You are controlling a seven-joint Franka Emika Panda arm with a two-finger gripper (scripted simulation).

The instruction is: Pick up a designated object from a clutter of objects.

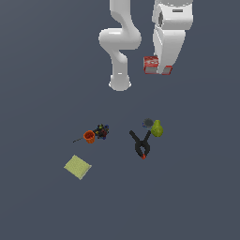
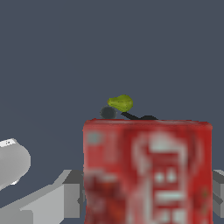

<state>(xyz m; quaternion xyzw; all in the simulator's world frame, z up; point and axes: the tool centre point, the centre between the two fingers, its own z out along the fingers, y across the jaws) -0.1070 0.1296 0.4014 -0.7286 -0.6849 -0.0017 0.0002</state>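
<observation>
While the gripper (image 2: 146, 192) was clamped on the red box (image 1: 151, 64), the wrist view showed that box filling the space between the two grey fingers (image 2: 65, 199), its white lettering blurred but facing the camera. In the exterior view the box hung beside the white arm (image 1: 169, 37), far up in the scene and well apart from everything lying on the dark grey floor (image 1: 42, 70).

Nothing touched the lifted box or stood close to it. Below it, toward the exterior view's right, the yellow-green pear (image 1: 157, 128) lay just beside a small dark round thing (image 1: 148, 123), and the black clamp (image 1: 142, 144) with its red tip lay near them, on the near side. Well to the exterior view's left of the clamp, the orange cup (image 1: 89, 136) sat touching the dark multicoloured toy (image 1: 101, 131). Nearer still and further left lay the flat yellow-green pad (image 1: 77, 167), apart from the rest.
</observation>
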